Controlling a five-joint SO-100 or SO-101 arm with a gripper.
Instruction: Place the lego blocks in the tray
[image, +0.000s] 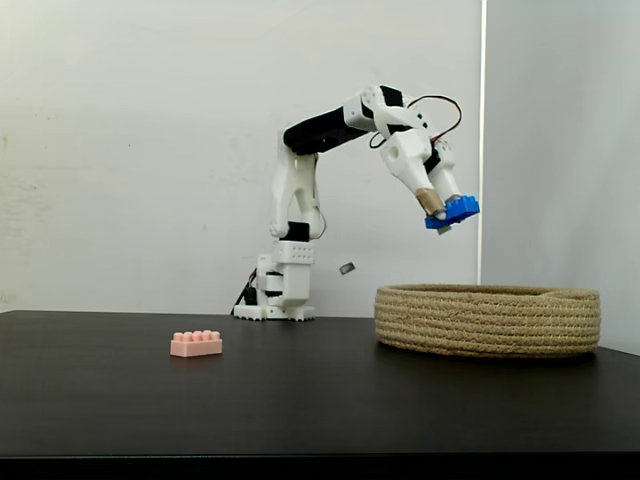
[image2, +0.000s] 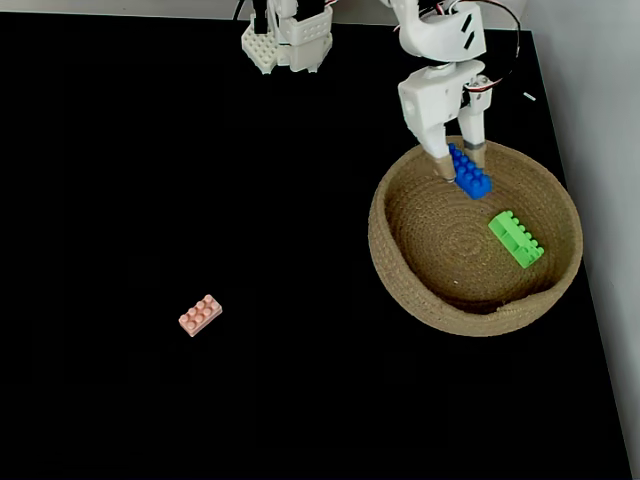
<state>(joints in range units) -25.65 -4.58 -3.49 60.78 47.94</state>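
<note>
1. Counting the bricks gives three: one blue brick (image2: 469, 172), one green brick (image2: 516, 238) and one pink brick (image2: 200, 315).
2. There is one tray (image2: 400, 285), a round basket of coiled tan rope with low sides, standing on the black surface (image2: 200, 150) toward the right of both fixed views.
3. One white and black arm (image: 325, 128) is mounted at the back edge of the surface and reaches over toward the tray.
4. The end effector (image: 448, 212) is clamped on the blue brick, which sits tilted between the two fingers, one finger on each side of it.
5. In the side-on fixed view, the blue brick (image: 452, 212) hangs in the air well above the tray rim (image: 488, 292), touching nothing but the fingers.
6. In the fixed view from above, the end effector (image2: 460, 168) and its brick lie over the inner back part of the tray, near the rim closest to the arm base.
7. The green brick lies flat inside the tray, on its floor, right of centre and apart from the end effector.
8. The pink brick (image: 196, 344) lies studs up on the bare surface, well to the left of the tray and far from the end effector.
</note>
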